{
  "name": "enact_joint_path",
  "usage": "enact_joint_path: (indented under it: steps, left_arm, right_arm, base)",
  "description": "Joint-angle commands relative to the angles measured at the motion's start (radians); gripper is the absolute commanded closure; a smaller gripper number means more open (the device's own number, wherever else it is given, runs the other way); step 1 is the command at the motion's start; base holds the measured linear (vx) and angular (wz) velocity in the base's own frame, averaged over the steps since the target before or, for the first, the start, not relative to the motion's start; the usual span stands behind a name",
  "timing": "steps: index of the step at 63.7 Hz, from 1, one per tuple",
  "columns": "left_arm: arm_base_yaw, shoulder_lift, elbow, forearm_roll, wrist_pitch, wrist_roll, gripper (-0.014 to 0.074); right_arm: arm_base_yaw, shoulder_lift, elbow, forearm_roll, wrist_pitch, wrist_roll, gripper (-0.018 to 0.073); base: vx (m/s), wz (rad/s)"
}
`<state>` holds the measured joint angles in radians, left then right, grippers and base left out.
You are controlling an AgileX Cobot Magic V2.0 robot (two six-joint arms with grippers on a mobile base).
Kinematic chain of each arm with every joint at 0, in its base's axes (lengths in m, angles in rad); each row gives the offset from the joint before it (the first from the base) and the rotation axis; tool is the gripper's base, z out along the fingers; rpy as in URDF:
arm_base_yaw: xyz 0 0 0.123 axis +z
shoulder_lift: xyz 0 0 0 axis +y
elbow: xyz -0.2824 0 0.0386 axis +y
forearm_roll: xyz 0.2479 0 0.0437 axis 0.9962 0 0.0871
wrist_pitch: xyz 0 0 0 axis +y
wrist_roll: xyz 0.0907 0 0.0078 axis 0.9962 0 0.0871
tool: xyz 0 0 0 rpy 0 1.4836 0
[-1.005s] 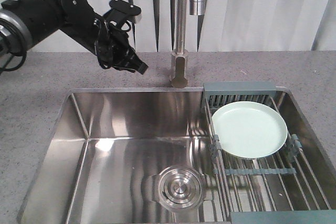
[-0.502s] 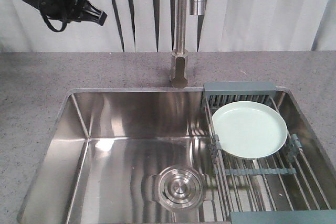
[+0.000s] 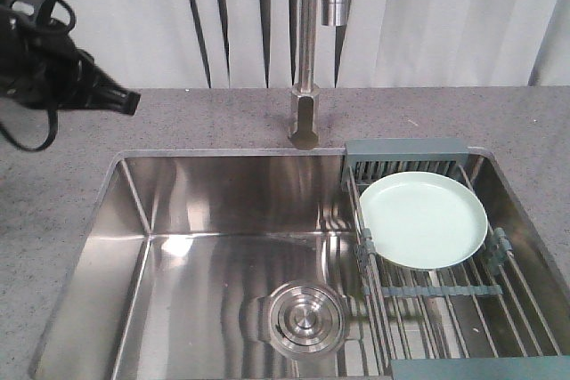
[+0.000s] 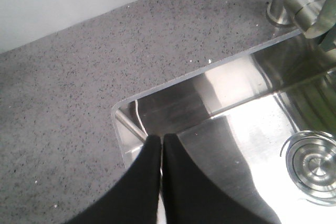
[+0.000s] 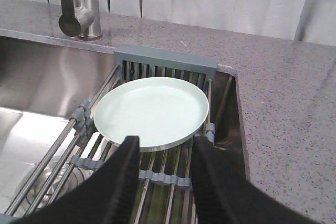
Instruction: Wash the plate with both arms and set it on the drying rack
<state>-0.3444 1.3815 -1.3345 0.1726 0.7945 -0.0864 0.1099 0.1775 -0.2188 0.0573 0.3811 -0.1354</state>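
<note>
The pale mint-green plate [image 3: 423, 220] lies flat on the drying rack [image 3: 445, 295], up against the rack's slatted grey end section [image 3: 405, 156]. In the right wrist view my right gripper [image 5: 167, 145] stands open just short of the near rim of the plate [image 5: 149, 111], above the rods of the drying rack [image 5: 163, 177], and holds nothing. My left gripper [image 3: 130, 101] is shut and empty, high over the counter at the far left. In its own view the left gripper [image 4: 161, 139] points at the sink's back left corner.
A tall steel faucet [image 3: 307, 51] rises behind the sink basin [image 3: 196, 246], its spout head above the middle. A round steel drain [image 3: 303, 319] sits in the basin floor. Grey speckled counter [image 3: 71, 184] surrounds the sink. A black cable loops under the left arm.
The left arm has pulled away from the faucet, first up and to the left, then down to the far left over the counter. The plate and the rack have not moved.
</note>
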Motion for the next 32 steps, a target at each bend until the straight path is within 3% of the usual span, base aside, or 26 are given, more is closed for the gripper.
enact_joint_path:
  steps: [1, 15, 32]
  left_arm:
    - [-0.004, -0.117, 0.095, 0.036, -0.130, -0.030, 0.0601]
    - [-0.004, -0.327, 0.367, 0.043, -0.266, -0.039, 0.0601]
    - [-0.004, -0.566, 0.582, 0.061, -0.308, -0.063, 0.0601]
  right_arm:
    - [-0.007, 0.009, -0.024, -0.001, -0.076, -0.009, 0.0304]
    - [-0.007, 0.009, -0.024, -0.001, -0.076, -0.009, 0.0304]
    - [-0.007, 0.009, -0.024, -0.001, -0.076, -0.009, 0.0304]
  base:
    - [0.00, 0.00]
    - [0.00, 0.00]
    - [0.00, 0.00]
